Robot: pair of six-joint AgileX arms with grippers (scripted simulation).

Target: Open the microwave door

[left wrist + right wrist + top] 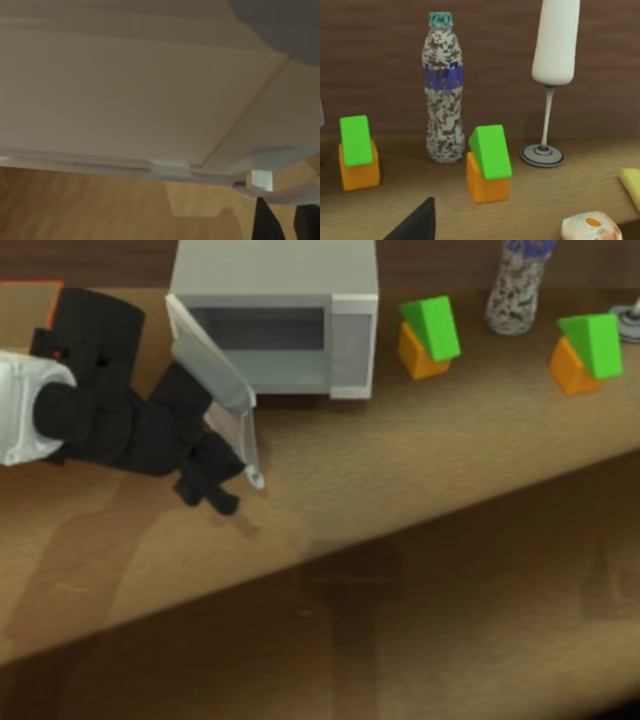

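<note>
The silver-white microwave point(275, 275) stands at the back of the table, left of centre, with its grey control panel point(350, 340) on its right side. The microwave door point(210, 370) is swung well out toward the front left, and the cavity shows. My left gripper point(210, 495) is at the door's free edge, open next to the thin handle strip point(295, 194). In the left wrist view the door panel point(125, 100) fills most of the picture and two dark fingers point(265, 222) reach up to the handle. Of my right gripper only one dark finger point(420, 225) shows.
Right of the microwave stand a green-on-orange block point(430, 337), a speckled bottle point(515, 285), a second such block point(585, 352) and a stemmed glass point(628, 320). An orange box point(30, 285) peeks out behind my left arm. A wrapped bun point(590, 227) lies near my right gripper.
</note>
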